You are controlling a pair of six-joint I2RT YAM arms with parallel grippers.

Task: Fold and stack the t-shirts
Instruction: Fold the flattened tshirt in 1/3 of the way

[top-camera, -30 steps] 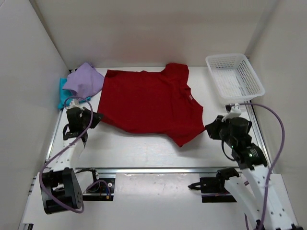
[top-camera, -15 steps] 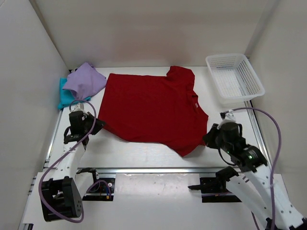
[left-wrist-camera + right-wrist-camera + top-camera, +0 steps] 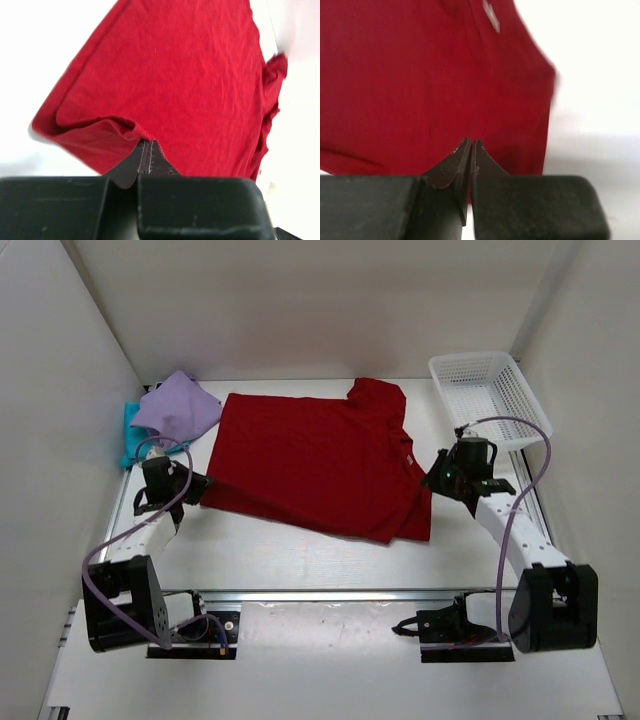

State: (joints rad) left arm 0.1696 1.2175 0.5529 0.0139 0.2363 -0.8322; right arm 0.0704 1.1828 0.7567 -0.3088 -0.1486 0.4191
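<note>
The dark red t-shirt point(image 3: 310, 465) lies spread out in the middle of the table, collar to the right. My left gripper point(image 3: 192, 486) is shut on its near left hem corner, and the hem bunches at the tips in the left wrist view point(image 3: 145, 142). My right gripper point(image 3: 433, 480) is shut at the shirt's right edge by the shoulder, its tips against the red cloth point(image 3: 420, 75) in the right wrist view point(image 3: 471, 142), which is blurred. The lavender t-shirt point(image 3: 178, 408) lies crumpled at the far left on top of the teal t-shirt point(image 3: 128, 440).
A white mesh basket point(image 3: 490, 405) stands at the far right corner. White walls enclose the table on the left, back and right. A metal rail point(image 3: 340, 592) runs along the near edge in front of the arm bases.
Both grippers drew the shirt nearer, then moved back away from the near edge. The right arm reached farther out. The shirt's near right sleeve, once a point, now lies flat and squared.
</note>
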